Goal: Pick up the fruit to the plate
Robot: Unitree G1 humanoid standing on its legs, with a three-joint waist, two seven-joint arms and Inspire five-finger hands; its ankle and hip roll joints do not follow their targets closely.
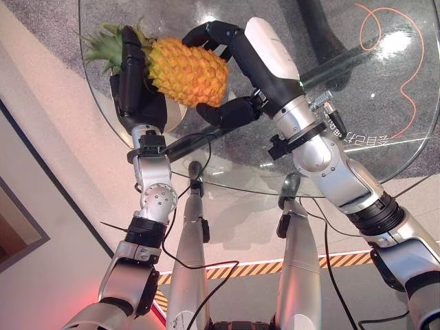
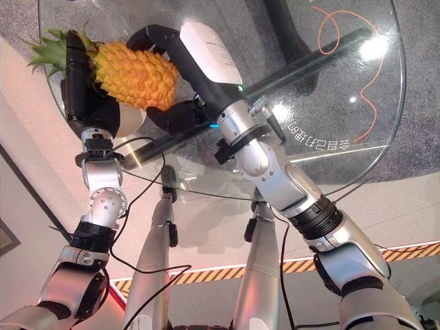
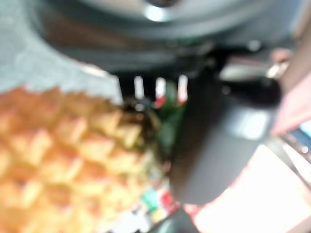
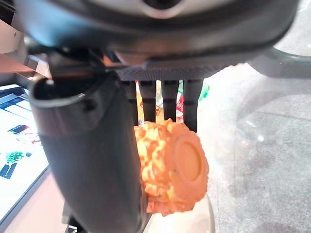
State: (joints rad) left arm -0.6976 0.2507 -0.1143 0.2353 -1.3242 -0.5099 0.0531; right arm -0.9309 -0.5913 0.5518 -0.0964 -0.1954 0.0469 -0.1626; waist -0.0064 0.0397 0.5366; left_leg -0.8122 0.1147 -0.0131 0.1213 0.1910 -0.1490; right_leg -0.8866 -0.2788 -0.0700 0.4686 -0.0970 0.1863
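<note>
An orange pineapple [image 1: 189, 69] with a green crown lies sideways between my two hands, well above a pale plate [image 1: 177, 114] on the round glass table [image 1: 385, 89]. My left hand [image 1: 130, 82] stands at the crown end, its fingers straight and pressed against the fruit. My right hand [image 1: 265, 69] grips the base end, with fingers curled over the top and the thumb underneath. The right wrist view shows the pineapple's flat base [image 4: 187, 162] past the right hand's fingers [image 4: 167, 99]. In the left wrist view the fruit's skin [image 3: 63, 155] is very close.
The glass table's near edge curves across in front of my arms. Beneath the glass a dark table base [image 1: 323, 34] shows on the grey floor, and a thin orange line runs across the glass top. Striped tape [image 1: 344, 260] marks the floor near me.
</note>
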